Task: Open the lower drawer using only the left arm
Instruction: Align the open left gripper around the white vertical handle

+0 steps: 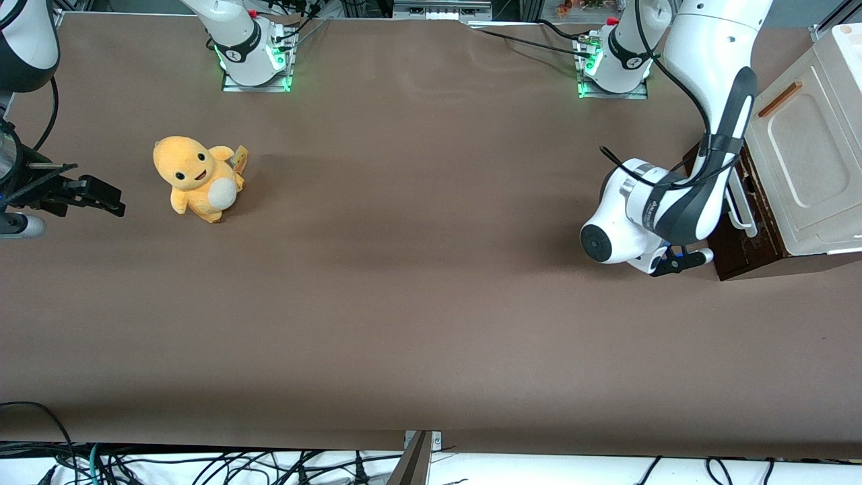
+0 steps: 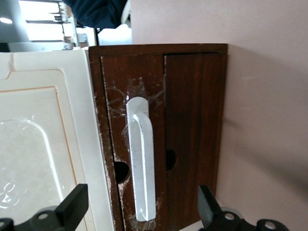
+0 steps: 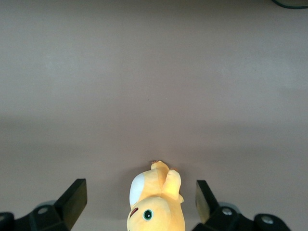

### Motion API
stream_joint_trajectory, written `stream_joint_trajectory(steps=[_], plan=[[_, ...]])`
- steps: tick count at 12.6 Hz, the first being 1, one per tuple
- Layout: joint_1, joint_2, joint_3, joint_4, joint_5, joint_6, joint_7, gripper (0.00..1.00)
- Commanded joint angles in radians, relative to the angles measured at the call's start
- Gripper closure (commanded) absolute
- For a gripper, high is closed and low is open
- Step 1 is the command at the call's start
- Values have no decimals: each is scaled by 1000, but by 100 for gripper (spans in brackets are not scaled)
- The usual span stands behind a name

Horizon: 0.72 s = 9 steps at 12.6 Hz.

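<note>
Dark brown lower drawer, white handle.

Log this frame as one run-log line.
phase: approach | gripper: open, facing white handle, no contact | lower drawer: closed

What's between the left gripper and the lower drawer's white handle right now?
Nothing: in the left wrist view the open gripper faces the white handle of the lower drawer, with only air between them.

Even, soft overhead light fills the front view; the brown counter shows broad pale sheen bands and only faint shadows. The left arm casts a soft, dark patch beside itself, just in front of the lower drawer. The tool, fingers spread, looks sharp in the left wrist view, and bright windows glare there.
</note>
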Motion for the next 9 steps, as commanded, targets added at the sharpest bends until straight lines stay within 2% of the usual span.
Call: stream_joint_trajectory(steps=[1,4,9], plan=[[-8,3,-6,-52,68,-21,-58,0],[-8,27,-6,-83,110,-21,-135,0],[-8,46,-6,-109,133,-36,-162,0]])
